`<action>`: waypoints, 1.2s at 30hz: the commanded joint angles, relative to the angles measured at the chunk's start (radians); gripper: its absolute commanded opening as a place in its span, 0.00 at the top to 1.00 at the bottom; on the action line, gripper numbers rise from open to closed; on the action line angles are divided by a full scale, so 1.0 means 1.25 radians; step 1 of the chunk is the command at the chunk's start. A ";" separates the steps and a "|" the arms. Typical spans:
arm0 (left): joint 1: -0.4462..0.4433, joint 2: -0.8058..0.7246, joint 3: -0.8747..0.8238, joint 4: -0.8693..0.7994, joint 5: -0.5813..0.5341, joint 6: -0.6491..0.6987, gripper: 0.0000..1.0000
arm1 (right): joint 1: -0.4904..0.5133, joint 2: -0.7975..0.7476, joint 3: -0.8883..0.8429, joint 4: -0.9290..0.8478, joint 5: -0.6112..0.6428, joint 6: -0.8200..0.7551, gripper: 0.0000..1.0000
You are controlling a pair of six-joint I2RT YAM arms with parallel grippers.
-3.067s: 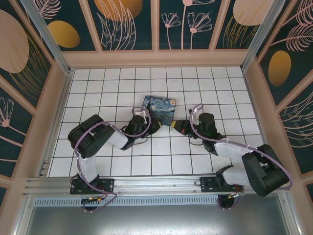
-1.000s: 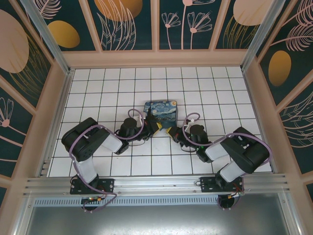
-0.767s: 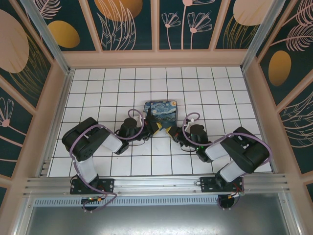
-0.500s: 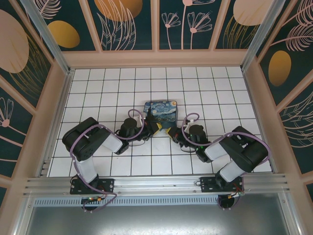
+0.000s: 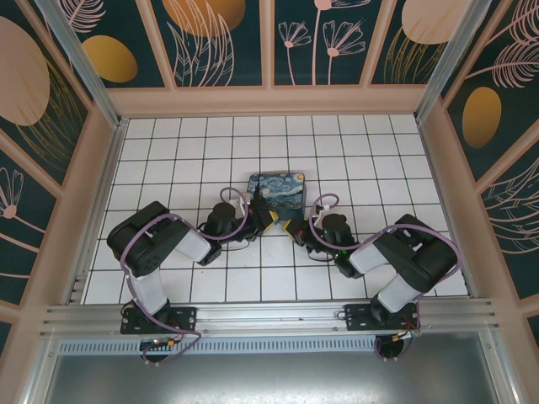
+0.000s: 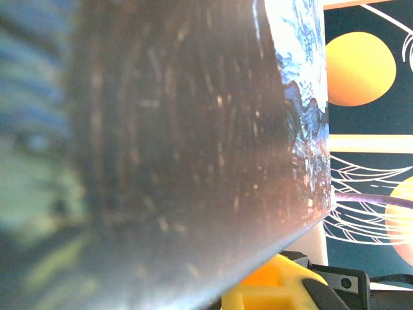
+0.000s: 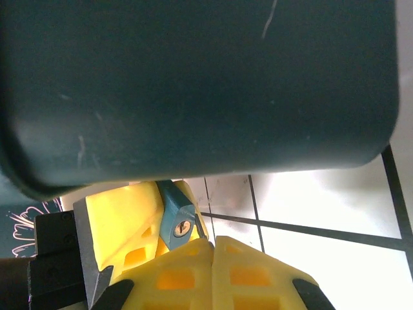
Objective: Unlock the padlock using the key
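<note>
the padlock (image 7: pixel 175 213) sat just off the near edge of the painted box (image 5: pixel 276 188). it was clamped between the yellow fingers (image 7: pixel 122 226) of the left gripper (image 5: pixel 270 218), with its blue body end-on and the keyhole (image 7: pixel 183 227) turned toward the right gripper (image 7: pixel 213 250). in the right wrist view the right gripper's two yellow pads were pressed together along one seam. i could not tell whether the key was pinched in that seam.

the relation that mattered was small. the keyhole lay just past the right gripper's tip and a little to the left of the seam, nearly touching but not lined up with it. the lock's long axis ran roughly toward the right gripper, so i judged the entry would need a slight leftward correction and then a straight push along that axis.

from above, both claws met nose to nose below the box's near edge, the left one nearer the box and the right one a little farther from it. the box's painted side (image 6: pixel 303 97) stood close against the left wrist. white floor tiles (image 7: pixel 310 200) lay open on the side away from the box. the box edge and the left fingers crowding the lock were the likely obstacles, and a skewed push could twist the lock in its grip.
</note>
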 commanded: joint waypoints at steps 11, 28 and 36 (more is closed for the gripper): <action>0.004 0.016 0.006 0.053 0.005 -0.002 1.00 | 0.005 -0.016 0.011 0.003 -0.001 -0.001 1.00; 0.003 0.022 0.008 0.057 0.005 -0.002 1.00 | 0.006 -0.062 0.019 -0.055 0.008 -0.027 1.00; 0.004 0.030 0.013 0.054 0.003 0.001 1.00 | 0.005 -0.067 0.019 -0.058 0.009 -0.031 1.00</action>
